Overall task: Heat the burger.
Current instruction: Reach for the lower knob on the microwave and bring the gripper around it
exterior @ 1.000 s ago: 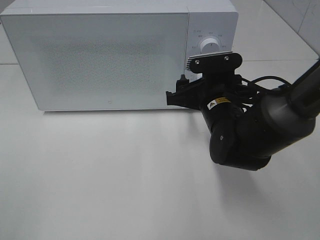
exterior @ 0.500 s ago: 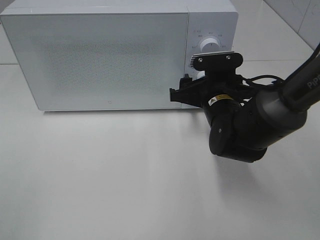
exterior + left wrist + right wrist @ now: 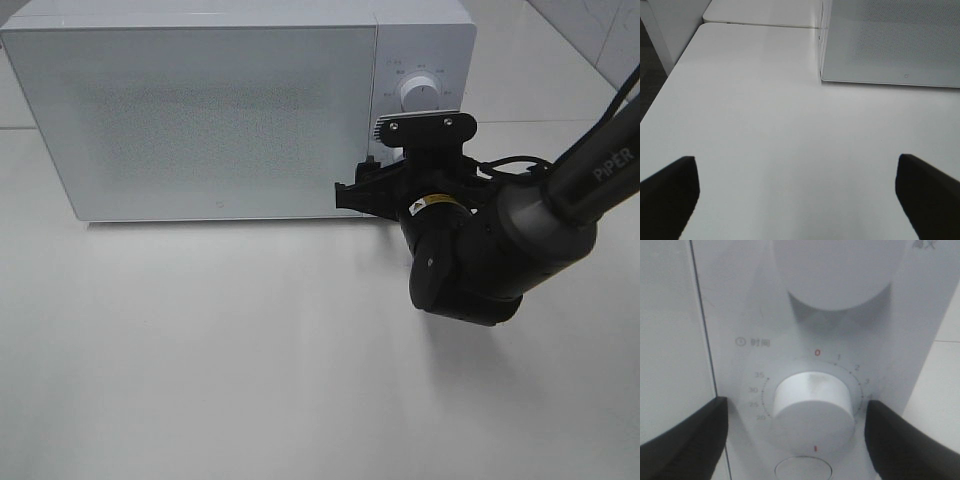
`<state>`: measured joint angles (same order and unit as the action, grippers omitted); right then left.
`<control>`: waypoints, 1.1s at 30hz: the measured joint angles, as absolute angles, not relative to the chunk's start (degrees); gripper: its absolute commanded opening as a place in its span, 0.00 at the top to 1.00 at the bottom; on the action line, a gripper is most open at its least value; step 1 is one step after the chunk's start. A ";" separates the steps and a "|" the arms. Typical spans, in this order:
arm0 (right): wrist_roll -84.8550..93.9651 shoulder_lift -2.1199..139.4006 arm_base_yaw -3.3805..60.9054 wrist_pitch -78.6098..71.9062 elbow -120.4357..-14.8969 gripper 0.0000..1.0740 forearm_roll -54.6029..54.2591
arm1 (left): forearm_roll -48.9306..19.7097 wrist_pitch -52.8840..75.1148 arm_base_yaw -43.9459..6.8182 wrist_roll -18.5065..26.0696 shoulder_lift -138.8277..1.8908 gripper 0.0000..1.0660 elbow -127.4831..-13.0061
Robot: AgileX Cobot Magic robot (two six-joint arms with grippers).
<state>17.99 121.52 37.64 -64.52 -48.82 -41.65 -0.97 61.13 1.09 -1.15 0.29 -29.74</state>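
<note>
White dial (image 3: 812, 407), perhaps untouched, within claw (image 3: 796, 437)

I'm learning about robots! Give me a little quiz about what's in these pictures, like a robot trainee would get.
1. True or false: the door of the white box-shaped microwave is open.
2. What sits between the black fingers of the right tool? A) a spoon B) the round white timer knob C) a red cup
3. Fill in: the left tool hangs open above the flat white ___.
Key: 1 false; 2 B; 3 table.
</note>
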 measured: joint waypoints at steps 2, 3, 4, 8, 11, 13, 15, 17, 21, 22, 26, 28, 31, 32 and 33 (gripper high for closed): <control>17.99 121.52 37.59 -64.57 -48.82 0.36 -41.71 | -0.97 61.13 1.09 -1.15 0.29 0.06 -29.74; 18.05 121.52 37.59 -64.69 -48.82 0.36 -42.11 | -0.97 61.13 1.09 -1.15 0.29 0.06 -29.74; 18.05 121.52 37.59 -64.69 -48.82 0.36 -42.11 | -0.97 61.13 1.09 -1.15 0.29 0.06 -29.74; 18.16 121.41 37.59 -64.74 -48.82 0.38 -42.40 | -0.97 61.13 1.09 -1.15 0.29 0.06 -29.74; 18.33 121.35 37.59 -65.03 -48.82 0.38 -42.40 | -0.97 61.13 1.09 -1.15 0.29 0.06 -29.74; 18.56 121.35 37.59 -65.15 -48.82 0.38 -42.40 | -0.97 61.13 1.09 -1.15 0.29 0.06 -29.74; 18.91 121.35 37.59 -65.37 -48.82 0.38 -42.40 | -0.97 61.13 1.09 -1.15 0.29 0.06 -29.74; 19.19 121.35 37.59 -65.43 -48.82 0.38 -42.46 | -0.97 61.13 1.09 -1.15 0.29 0.06 -29.74; 19.25 121.24 37.59 -65.43 -48.82 0.42 -42.46 | -0.97 61.13 1.09 -1.15 0.29 0.06 -29.74; 19.25 121.24 37.59 -65.72 -48.82 0.50 -42.46 | -0.97 61.13 1.09 -1.15 0.29 0.06 -29.74; 19.25 121.18 37.70 -66.29 -48.82 0.69 -42.46 | -0.97 61.13 1.09 -1.15 0.29 0.06 -29.74; 19.25 121.18 37.76 -66.63 -48.76 0.88 -42.91 | -0.97 61.13 1.09 -1.15 0.29 0.06 -29.74; 19.25 121.18 37.76 -66.69 -48.70 0.98 -42.91 | -0.97 61.13 1.09 -1.15 0.29 0.06 -29.74; 19.25 121.18 37.76 -66.69 -48.70 1.00 -42.91 | -0.97 61.13 1.09 -1.15 0.29 0.06 -29.74; 19.25 121.18 37.76 -66.69 -48.70 1.00 -42.91 | -0.97 61.13 1.09 -1.15 0.29 0.06 -29.74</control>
